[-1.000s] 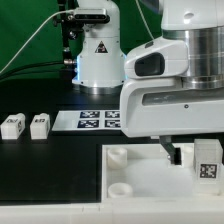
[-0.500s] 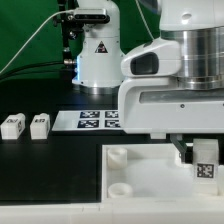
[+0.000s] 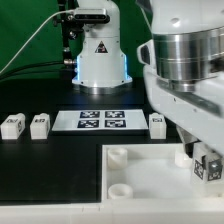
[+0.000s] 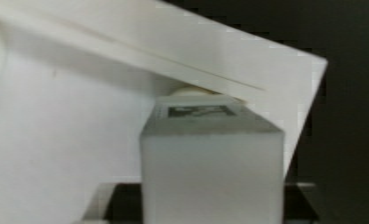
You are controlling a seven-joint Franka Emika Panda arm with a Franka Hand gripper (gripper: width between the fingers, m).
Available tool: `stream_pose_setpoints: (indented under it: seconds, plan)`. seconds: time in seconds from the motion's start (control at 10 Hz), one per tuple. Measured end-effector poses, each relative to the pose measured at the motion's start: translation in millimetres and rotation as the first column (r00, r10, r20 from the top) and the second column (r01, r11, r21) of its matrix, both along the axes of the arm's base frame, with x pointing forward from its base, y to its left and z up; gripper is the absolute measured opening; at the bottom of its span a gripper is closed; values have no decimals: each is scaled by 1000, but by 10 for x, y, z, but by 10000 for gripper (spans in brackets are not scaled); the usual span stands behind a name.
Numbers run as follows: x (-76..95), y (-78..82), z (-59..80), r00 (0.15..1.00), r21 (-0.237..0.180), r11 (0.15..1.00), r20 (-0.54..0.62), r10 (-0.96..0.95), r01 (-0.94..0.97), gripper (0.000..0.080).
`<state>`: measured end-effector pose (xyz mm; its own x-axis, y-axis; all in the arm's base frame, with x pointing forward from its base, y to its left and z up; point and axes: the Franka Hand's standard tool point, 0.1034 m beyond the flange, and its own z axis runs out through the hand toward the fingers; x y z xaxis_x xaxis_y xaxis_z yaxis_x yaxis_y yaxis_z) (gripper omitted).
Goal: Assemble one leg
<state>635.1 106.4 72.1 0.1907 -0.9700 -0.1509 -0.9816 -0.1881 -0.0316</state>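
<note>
White plastic everywhere: your tray (image 3: 140, 180) lies on the black bench (image 3: 50, 165) at the front, round corner sockets visible on its side toward the exterior view's left. The gripper (image 3: 203, 160) is down over the tray's corner at the exterior view's right, and the jaws are clamped on the leg (image 3: 210, 166), tag facing the camera, the leg held upright at or just above the tray surface; you can't tell if it touches. In the wrist view the leg (image 4: 213, 160) fills the middle as a grey-white block against the tray's (image 4: 92, 60) white wall. Two spare legs sit side by side on the bench at the exterior view's left (image 3: 13, 125) (image 3: 39, 125), well apart from the tray. Another spare leg (image 3: 157, 123) stands just beside the marker board (image 3: 95, 120), at its end toward the exterior view's right. The arm's white base (image 3: 100, 50) stands behind the board.
</note>
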Motion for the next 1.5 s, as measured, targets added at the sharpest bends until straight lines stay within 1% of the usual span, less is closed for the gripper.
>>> stream_pose_setpoints:
  seconds: [0.3,0.4,0.5,0.6,0.7,0.8,0.9,1.0,1.1,1.3,1.4,1.5]
  plan:
    - [-3,-20,2,978,1,979,-44,-205,205,291]
    - [-3,-19,2,981,1,982,-41,-188,188,291]
    - [-7,-19,-4,981,0,982,-42,-188,188,365]
    - [-7,-18,-5,984,1,985,-39,-172,172,365]
    - [2,2,-8,995,-5,995,-16,-99,99,537]
    - [1,95,-24,999,-25,999,30,23,-22,630]
    - [-17,183,-35,986,-39,987,62,155,-153,630]
    - [-23,207,-43,943,-58,947,94,319,-315,645]
    - [-18,191,-47,920,-65,925,100,380,-375,645]
    - [-17,182,-51,834,-86,842,113,540,-533,649]
    - [-10,165,-53,732,-111,742,117,671,-662,649]
    - [25,153,-45,603,-146,613,112,790,-776,649]
